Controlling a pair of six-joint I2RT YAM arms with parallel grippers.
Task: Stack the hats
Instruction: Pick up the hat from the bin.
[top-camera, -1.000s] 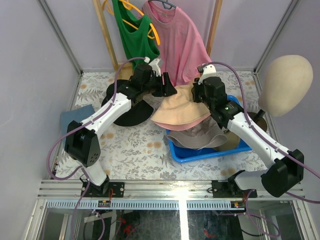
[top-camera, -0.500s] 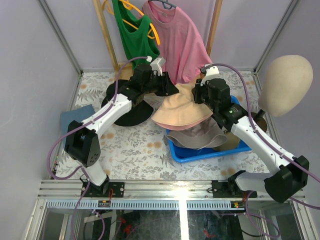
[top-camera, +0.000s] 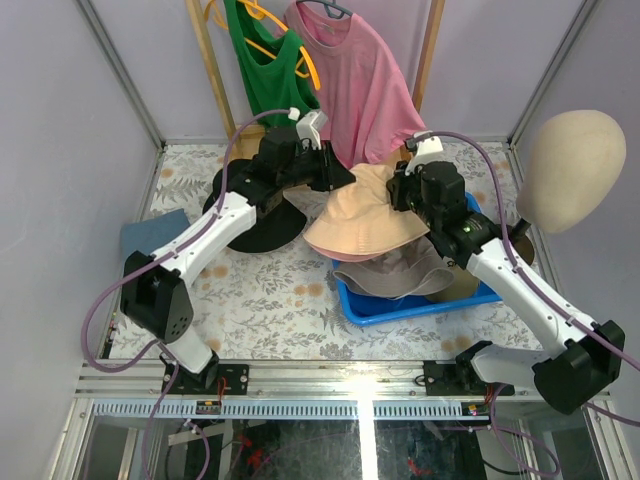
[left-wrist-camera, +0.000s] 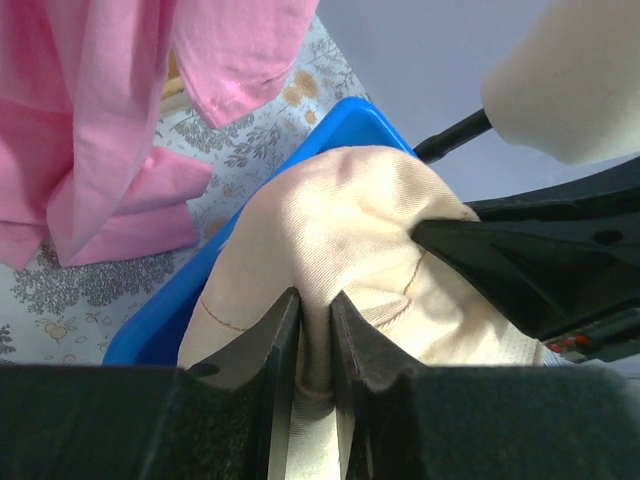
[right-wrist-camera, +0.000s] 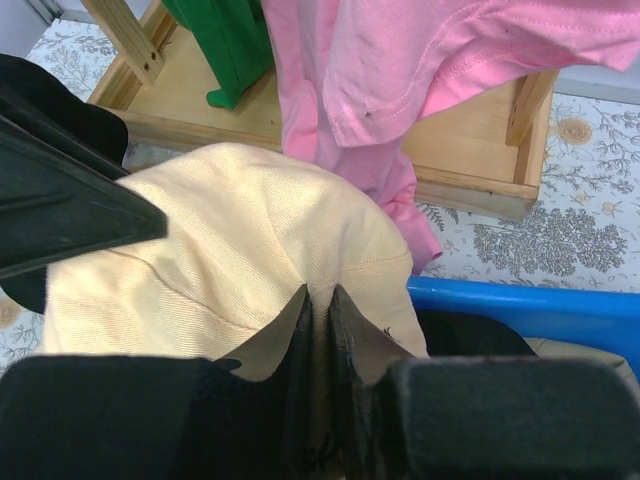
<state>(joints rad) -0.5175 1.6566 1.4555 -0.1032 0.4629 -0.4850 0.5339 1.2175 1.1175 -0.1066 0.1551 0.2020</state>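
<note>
Beige hat (top-camera: 362, 218): held up mid-frame in the top view, just above the blue bin (top-camera: 385, 308), pinched from both sides
Left hand (left-wrist-camera: 315, 305): pressed together on a fold of the beige fabric
Right hand (right-wrist-camera: 320, 300): same deal, a fold of that hat is nipped between its fingers
Grey-taupe hat (top-camera: 395, 272): laid in the bin, right under the beige one
Black hat (top-camera: 250, 228): left flat on the surface (top-camera: 270, 295), left of centre, partly covered by the left arm
Blue cloth (top-camera: 148, 238): parked at the surface's left edge
</note>
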